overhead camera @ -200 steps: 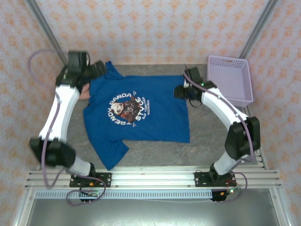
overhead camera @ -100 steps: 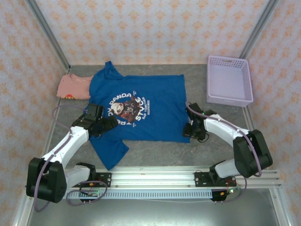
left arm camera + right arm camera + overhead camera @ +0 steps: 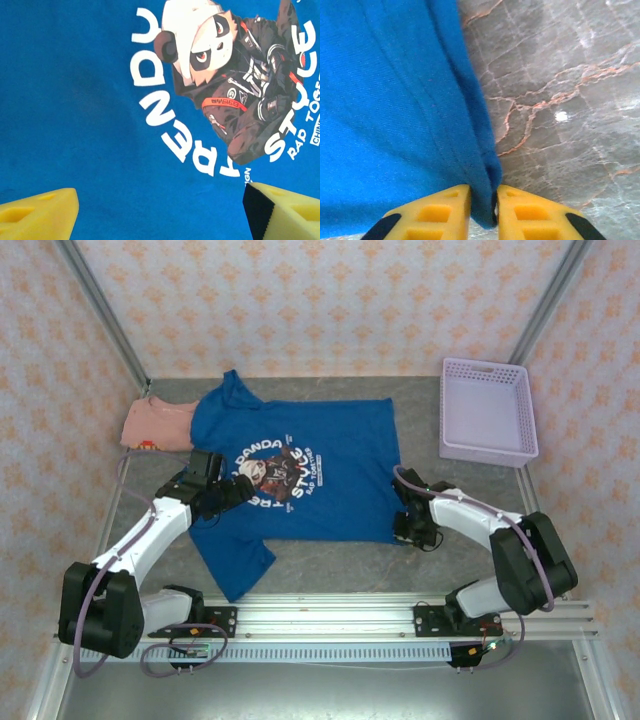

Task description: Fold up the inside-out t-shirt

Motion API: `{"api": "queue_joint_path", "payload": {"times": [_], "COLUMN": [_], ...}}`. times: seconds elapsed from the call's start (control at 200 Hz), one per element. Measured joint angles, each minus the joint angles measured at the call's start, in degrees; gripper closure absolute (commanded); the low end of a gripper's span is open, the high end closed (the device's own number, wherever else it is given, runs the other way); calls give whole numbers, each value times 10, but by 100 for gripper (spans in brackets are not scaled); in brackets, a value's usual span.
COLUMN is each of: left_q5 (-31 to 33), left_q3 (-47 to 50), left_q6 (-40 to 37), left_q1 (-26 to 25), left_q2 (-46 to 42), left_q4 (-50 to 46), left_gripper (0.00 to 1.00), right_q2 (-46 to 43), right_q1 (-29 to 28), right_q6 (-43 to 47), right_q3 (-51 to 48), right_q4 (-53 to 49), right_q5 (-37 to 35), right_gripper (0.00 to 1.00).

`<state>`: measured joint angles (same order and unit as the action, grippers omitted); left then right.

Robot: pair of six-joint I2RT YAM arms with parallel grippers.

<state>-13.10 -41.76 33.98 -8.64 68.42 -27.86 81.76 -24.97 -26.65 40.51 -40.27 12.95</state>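
Right gripper (image 3: 482, 200) pinches a hem corner of the royal-blue cotton t-shirt (image 3: 340, 500), which lies flat mid-bench on the grey marbled bench (image 3: 440, 550). Its bite looks shallow and may slip on lifting. The left gripper (image 3: 162, 207) is spread above the panda print (image 3: 225, 80).

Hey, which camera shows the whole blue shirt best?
The top view: the shirt lies spread flat there, seen from edge to edge. The left wrist view gives a close-up of its panda print and the blue cloth around it. The right wrist view shows one hem corner pinched in the right gripper.
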Motion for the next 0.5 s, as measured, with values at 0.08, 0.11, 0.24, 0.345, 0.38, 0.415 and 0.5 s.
{"api": "queue_joint_path", "payload": {"times": [0.08, 0.11, 0.24, 0.345, 0.38, 0.415, 0.5], "left_q5": [0, 0, 3, 17, 25, 32, 51], "left_q3": [-2, -3, -2, 1, 3, 5, 17], "left_q6": [-5, -7, -4, 12, 21, 30, 64], "left_q1": [-1, -3, -39, -109, -137, -164, -229], "left_q2": [0, 0, -22, -63, -75, -86, -100], "left_q4": [-6, -10, -38, -72, -83, -95, -124], "left_gripper": [13, 14, 15, 17, 18, 18, 21], "right_q2": [2, 2, 5, 15, 19, 23, 38], "right_q1": [2, 4, 34, 75, 85, 94, 112], "right_q6": [3, 5, 21, 38, 42, 47, 60], "right_q3": [4, 5, 15, 36, 43, 51, 66], "right_q4": [-9, -10, 7, 28, 33, 37, 48], "right_q5": [-7, -7, -5, -5, -5, -5, -1], "right_gripper": [94, 95, 100, 100, 100, 100, 100]}}
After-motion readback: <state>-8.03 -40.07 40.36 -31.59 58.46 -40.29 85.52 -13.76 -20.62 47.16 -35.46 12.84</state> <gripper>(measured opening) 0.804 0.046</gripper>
